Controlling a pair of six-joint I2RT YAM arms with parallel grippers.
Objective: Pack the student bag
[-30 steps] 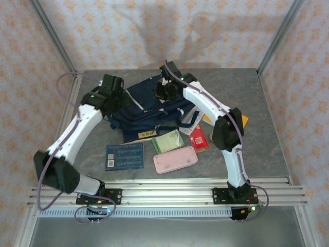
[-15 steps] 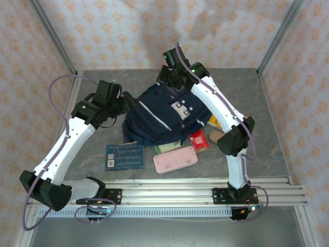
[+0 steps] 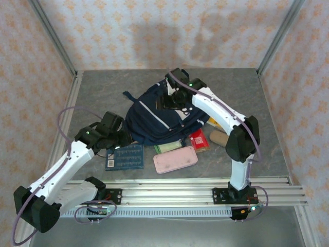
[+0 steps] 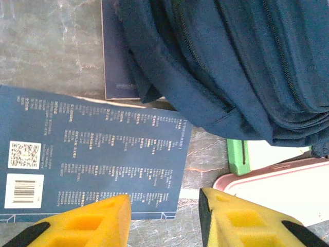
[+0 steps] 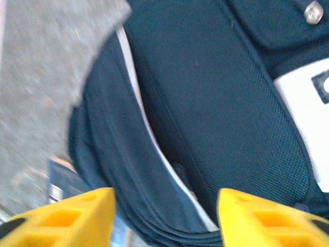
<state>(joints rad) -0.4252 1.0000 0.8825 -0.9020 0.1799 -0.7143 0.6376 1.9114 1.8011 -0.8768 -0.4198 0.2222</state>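
Nothing legible: just a QR code [image 4: 24, 155] and a barcode [image 4: 24, 191] on the blue book [image 4: 92, 154] among rows of unreadably small print, plus a cropped dark mark on the white patch [image 5: 303, 118] of the student bag [image 5: 216, 103].

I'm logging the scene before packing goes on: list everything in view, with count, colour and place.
student bag: one, navy with grey stripes, middle of table
books: two, one blue, flat, near-left of bag, one darker navy, partly under bag
case: one, pink, right of book
notebook: one, green, between bag and case
booklet: one, red, right of notebook
tan object: one, right of booklet
table: one, grey
left tool: yellow fingers, open over book's edge
right tool: yellow fingers, open over bag
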